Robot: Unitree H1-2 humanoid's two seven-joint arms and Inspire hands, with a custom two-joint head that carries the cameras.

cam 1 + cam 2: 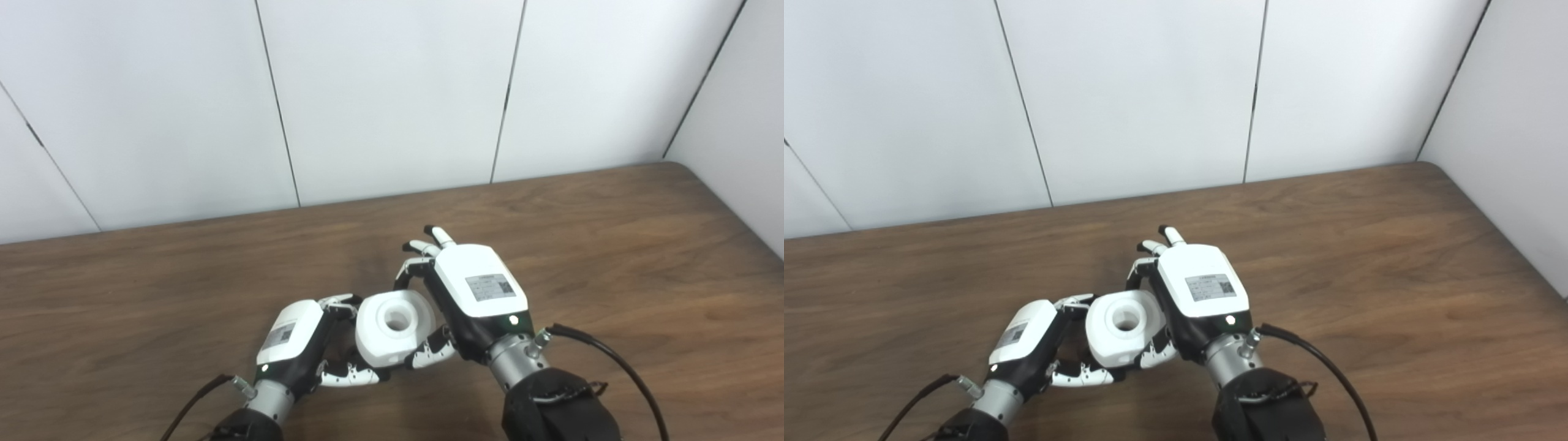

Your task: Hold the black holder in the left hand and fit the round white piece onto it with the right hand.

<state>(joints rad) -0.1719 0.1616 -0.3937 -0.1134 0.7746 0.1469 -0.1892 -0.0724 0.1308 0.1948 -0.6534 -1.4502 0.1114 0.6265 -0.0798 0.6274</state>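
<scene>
The round white piece (395,327), a thick ring with a hole in its top, sits low over the table between both hands. My right hand (474,288) is curled around its right side, thumb below and fingers behind it. My left hand (297,340) presses in from the left, with its fingers bent under and beside the white piece. The black holder is not visible as a separate thing; the white piece and the fingers cover that spot.
A brown wooden table (612,245) stretches to the right and back. White wall panels (392,92) stand behind it and along its right edge. A black cable (618,367) loops off my right wrist.
</scene>
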